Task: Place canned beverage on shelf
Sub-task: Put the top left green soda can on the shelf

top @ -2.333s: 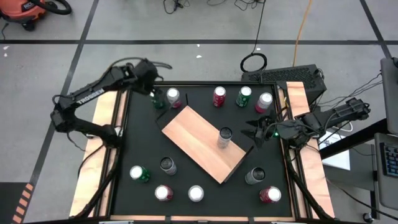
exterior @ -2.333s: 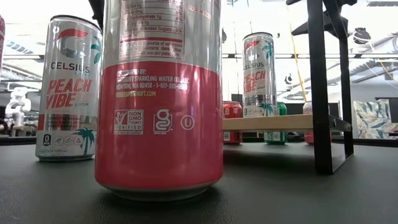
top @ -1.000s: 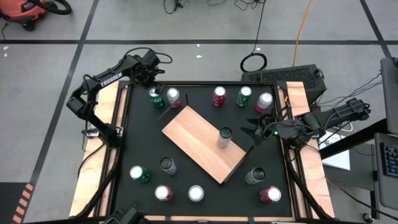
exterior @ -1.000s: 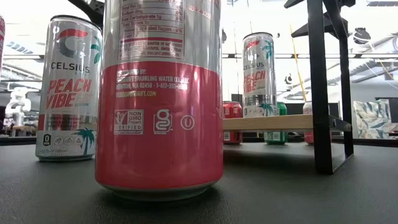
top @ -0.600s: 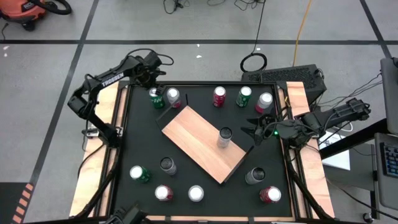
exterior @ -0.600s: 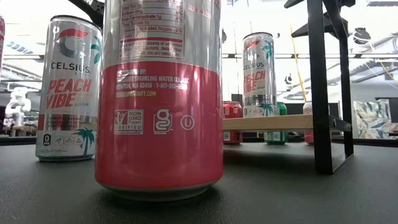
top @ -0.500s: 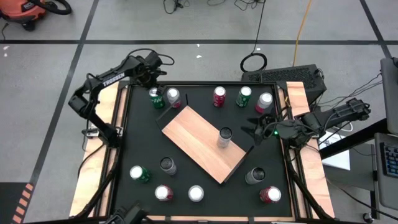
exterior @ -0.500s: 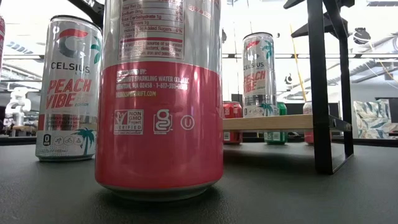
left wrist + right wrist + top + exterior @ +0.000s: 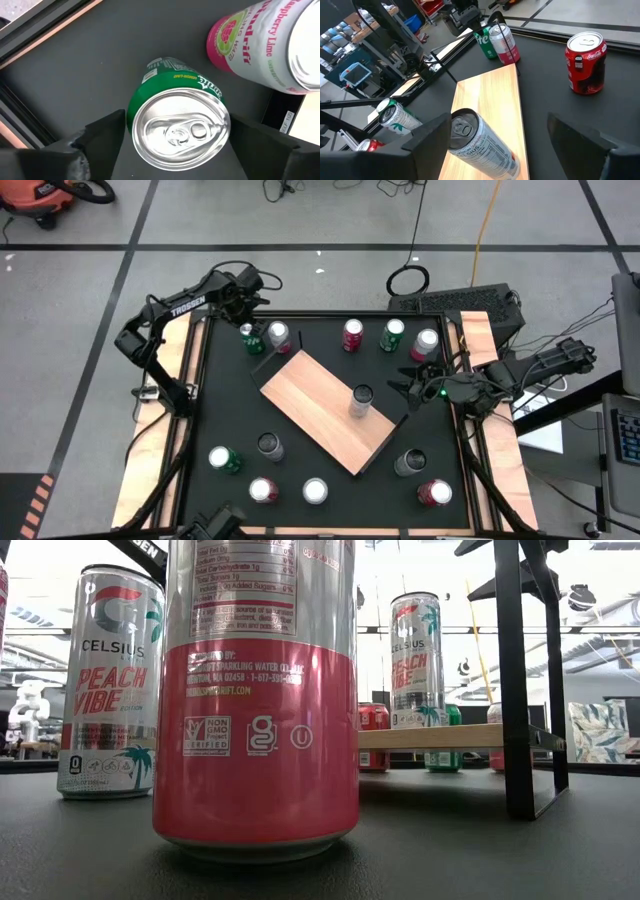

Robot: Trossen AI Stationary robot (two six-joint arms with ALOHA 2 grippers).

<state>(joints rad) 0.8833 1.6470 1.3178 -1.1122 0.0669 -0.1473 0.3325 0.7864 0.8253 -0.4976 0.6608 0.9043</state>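
A green can (image 9: 177, 125) stands upright on the black table at the far left, beside a pink-and-white can (image 9: 265, 45). My left gripper (image 9: 245, 330) points down over the green can, open, one finger on either side of the can's top. The shelf (image 9: 325, 410) is a tan board lying askew mid-table on black corner rods (image 9: 515, 680). A slim silver can (image 9: 361, 398) stands upright on it. My right gripper (image 9: 405, 392) waits open at the shelf's right end, and its own view looks down at that slim can (image 9: 480, 145). My left gripper comes from above, and its fingers (image 9: 107, 135) flank the green can's upper wall (image 9: 137, 107) just below the rim. Whether they touch the can, I cannot tell. The can stands upright on the table.
Three cans stand along the far edge: red (image 9: 352, 333), green (image 9: 391, 333) and pink (image 9: 425, 342). Several more cans stand along the near side (image 9: 263, 490). A large pink can (image 9: 255, 700) fills the low view. Pale wooden rails (image 9: 165, 380) border the table.
My left arm has leaned a little further over the table's far left corner. Its gripper has stayed above the green can.
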